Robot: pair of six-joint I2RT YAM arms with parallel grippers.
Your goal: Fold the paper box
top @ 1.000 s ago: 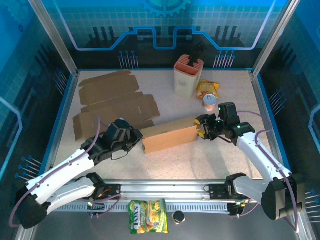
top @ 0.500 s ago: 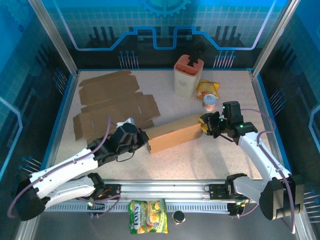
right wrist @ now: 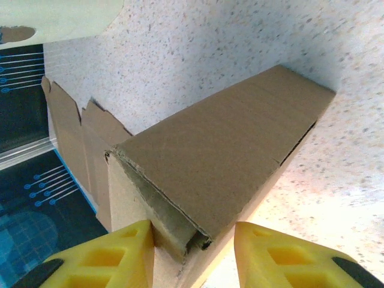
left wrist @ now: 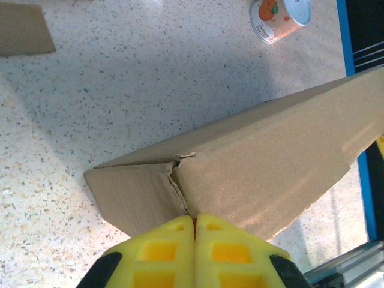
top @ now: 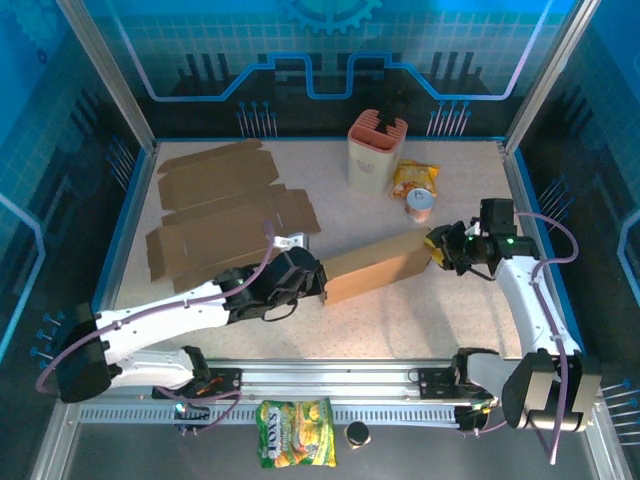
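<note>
Left gripper: yellow fingers closed together, tips pressed against the creased end of the paper box.
Right gripper: fingers apart, straddling the opposite, open end.
Flattened cardboard: flat on the speckled table, behind the left arm.
Paper box: brown, lying slanted mid-table between both grippers.
Tin: orange-printed, just behind the box.

Top view overhead from behind; wrist views close, sharing paper box.

Brown paper box, folded into long tube, lying tilted mid-table, end flaps unclosed
</note>
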